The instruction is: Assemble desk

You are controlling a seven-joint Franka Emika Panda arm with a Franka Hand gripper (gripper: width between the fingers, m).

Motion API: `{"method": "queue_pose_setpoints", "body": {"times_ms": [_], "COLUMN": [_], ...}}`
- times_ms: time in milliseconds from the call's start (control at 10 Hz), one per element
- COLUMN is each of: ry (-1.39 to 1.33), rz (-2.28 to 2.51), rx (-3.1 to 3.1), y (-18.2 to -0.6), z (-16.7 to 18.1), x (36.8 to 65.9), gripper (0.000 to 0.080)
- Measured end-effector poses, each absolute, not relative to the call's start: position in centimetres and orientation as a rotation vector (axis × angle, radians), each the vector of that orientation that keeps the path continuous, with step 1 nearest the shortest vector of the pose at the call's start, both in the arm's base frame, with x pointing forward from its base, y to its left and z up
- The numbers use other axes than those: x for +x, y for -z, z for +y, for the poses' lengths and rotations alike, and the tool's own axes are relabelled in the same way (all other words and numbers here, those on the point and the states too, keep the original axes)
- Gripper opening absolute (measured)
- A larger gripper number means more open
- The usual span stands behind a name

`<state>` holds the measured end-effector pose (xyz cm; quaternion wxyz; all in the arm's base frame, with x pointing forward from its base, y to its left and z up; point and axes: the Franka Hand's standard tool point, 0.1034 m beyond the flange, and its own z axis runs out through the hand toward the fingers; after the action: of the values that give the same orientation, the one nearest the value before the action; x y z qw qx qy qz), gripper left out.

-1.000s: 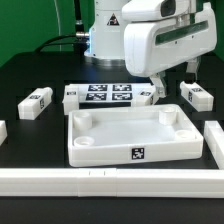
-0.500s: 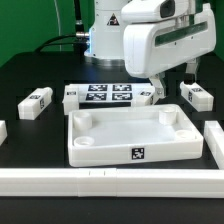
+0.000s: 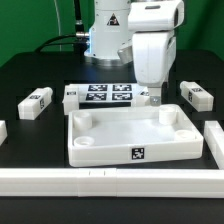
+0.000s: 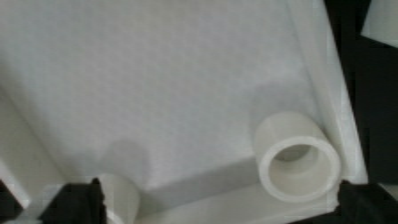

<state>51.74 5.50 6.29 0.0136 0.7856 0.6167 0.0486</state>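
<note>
Tabletop (image 3: 100, 152) front rim bears black-white square tag (image 3: 139, 153).

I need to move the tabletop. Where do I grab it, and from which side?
Take the tabletop by its raised rim on the far edge, coming straight down. It lies flat and looks too wide to span, but the thin upright wall should fit between the jaws. The open gripper hangs near that edge, by the corner socket on the exterior view's right.
</note>
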Motion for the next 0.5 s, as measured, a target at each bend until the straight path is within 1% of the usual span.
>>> {"method": "queue_pose_setpoints", "body": {"times_ms": [100, 200, 300, 500], "ry": [-0.150, -0.145, -0.168, -0.137], "rz": [1.955, 2.090, 2.309, 2.480], "rx": [2.417, 2.283, 1.995, 1.739], "y": [-6.3, -6.2, -5.8, -5.2], "z": [5.4, 5.1, 3.5, 0.9], "x": [51.7, 51.7, 51.6, 51.1], "gripper": [0.0649, 0.0649, 0.0649, 0.0649]}}
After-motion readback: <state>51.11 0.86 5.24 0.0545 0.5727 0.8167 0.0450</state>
